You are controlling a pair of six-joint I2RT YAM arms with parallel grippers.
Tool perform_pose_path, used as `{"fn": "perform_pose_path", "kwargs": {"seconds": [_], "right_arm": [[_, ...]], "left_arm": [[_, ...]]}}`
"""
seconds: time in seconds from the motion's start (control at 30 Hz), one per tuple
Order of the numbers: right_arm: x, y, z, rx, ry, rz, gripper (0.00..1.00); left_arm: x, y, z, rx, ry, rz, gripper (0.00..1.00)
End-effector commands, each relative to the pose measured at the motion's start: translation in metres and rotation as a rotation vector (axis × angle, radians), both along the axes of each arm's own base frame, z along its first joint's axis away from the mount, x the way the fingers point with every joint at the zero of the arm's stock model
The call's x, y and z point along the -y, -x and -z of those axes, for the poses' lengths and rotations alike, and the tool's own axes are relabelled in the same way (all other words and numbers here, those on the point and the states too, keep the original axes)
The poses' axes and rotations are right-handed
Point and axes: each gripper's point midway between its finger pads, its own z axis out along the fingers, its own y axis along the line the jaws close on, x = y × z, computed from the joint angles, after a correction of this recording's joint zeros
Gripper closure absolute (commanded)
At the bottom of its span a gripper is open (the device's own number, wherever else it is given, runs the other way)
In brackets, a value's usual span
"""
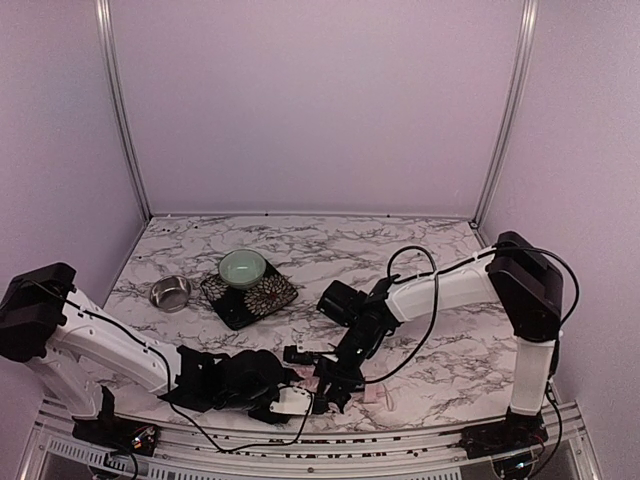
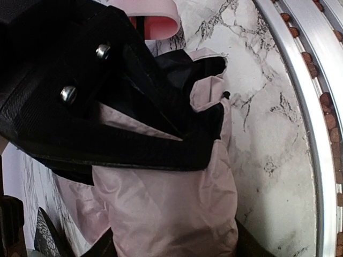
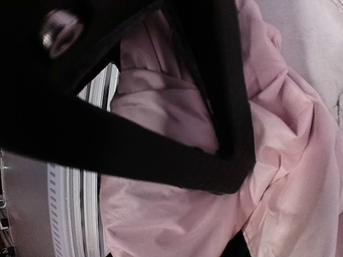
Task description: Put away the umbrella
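Note:
The umbrella [image 1: 303, 374] lies collapsed near the table's front edge, between my two arms, as crumpled pale pink fabric with black lining. My left gripper [image 1: 272, 392] reaches into it from the left. In the left wrist view the pink fabric [image 2: 166, 203] bulges between the jaws of the left gripper [image 2: 177, 209], and one black finger [image 2: 134, 144] lies across it; how tightly it is clamped does not show. My right gripper [image 1: 335, 385] comes down on it from the right. In the right wrist view that gripper [image 3: 225, 219] is shut on bunched pink fabric [image 3: 177, 219].
A pale green bowl [image 1: 243, 267] sits on a dark floral mat [image 1: 250, 295] at mid-table, with a small steel bowl [image 1: 171, 292] to its left. The table's metal front rail [image 2: 316, 134] runs close beside the umbrella. Pale lavender walls enclose three sides.

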Motion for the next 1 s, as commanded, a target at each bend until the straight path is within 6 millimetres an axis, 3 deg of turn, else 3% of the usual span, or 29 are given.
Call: {"fn": "perform_pose_path", "kwargs": {"seconds": [0.0,0.1,0.17,0.23,0.37,0.43,0.7,0.9,0.97], "right_arm": [[0.03,0.006,0.031,-0.026,0.173,0.023,0.87],[0.027,-0.002,0.023,-0.001,0.145,0.048,0.81],[0.025,-0.013,0.013,0.026,0.111,0.084,0.72],[0.021,-0.028,-0.006,0.064,0.059,0.138,0.6],[0.017,-0.047,-0.05,0.166,-0.074,0.199,0.48],[0.019,-0.052,-0.067,0.231,-0.12,0.216,0.44],[0.053,-0.06,-0.1,0.457,-0.177,0.299,0.41],[0.087,-0.087,-0.123,0.729,-0.143,0.444,0.42],[0.089,-0.079,-0.126,0.803,-0.159,0.405,0.42]], "left_arm": [[-0.047,0.004,0.059,-0.141,-0.272,-0.068,0.53],[-0.046,0.008,0.063,-0.206,-0.285,-0.075,0.66],[-0.049,0.014,0.068,-0.274,-0.314,-0.082,0.69],[-0.049,0.02,0.07,-0.343,-0.339,-0.085,0.75],[-0.052,0.031,0.072,-0.441,-0.363,-0.087,0.9],[-0.051,0.034,0.072,-0.475,-0.362,-0.085,0.93],[-0.049,0.04,0.073,-0.648,-0.38,-0.083,0.97],[-0.045,0.033,0.072,-0.853,-0.4,-0.177,1.0],[-0.042,0.034,0.069,-0.905,-0.392,-0.173,1.0]]}}
